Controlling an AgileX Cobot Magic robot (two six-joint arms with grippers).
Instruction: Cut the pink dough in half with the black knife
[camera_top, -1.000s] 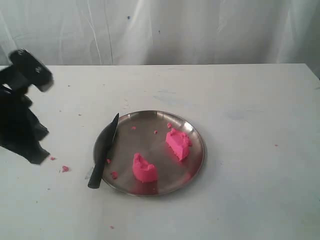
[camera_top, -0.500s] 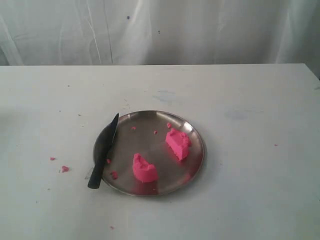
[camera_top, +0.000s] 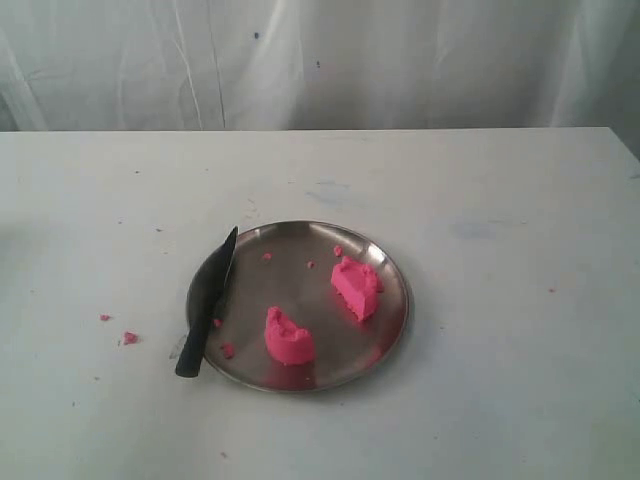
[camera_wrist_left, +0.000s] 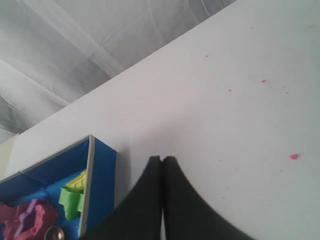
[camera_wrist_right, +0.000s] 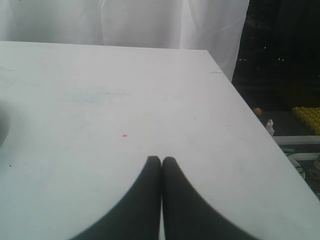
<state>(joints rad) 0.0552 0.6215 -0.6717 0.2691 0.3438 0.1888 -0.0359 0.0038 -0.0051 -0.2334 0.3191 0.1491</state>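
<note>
- Pink dough (camera_top: 322, 312) already in 2 chunks on the steel plate (camera_top: 390, 262): one near plate's front edge, other toward right side, well apart.
- Black knife (camera_top: 207, 305) lies w/ blade over plate's left rim, handle end on the white table (camera_top: 500, 200); nothing touching it.
- Pink crumbs (camera_top: 129, 337) on table left of plate.
- Left gripper (camera_wrist_left: 161, 159): fingers pressed together, empty, above bare table next to a blue box (camera_wrist_left: 102, 180).
- Right gripper (camera_wrist_right: 161, 160): fingers together too, empty, over table near its edge.
</note>
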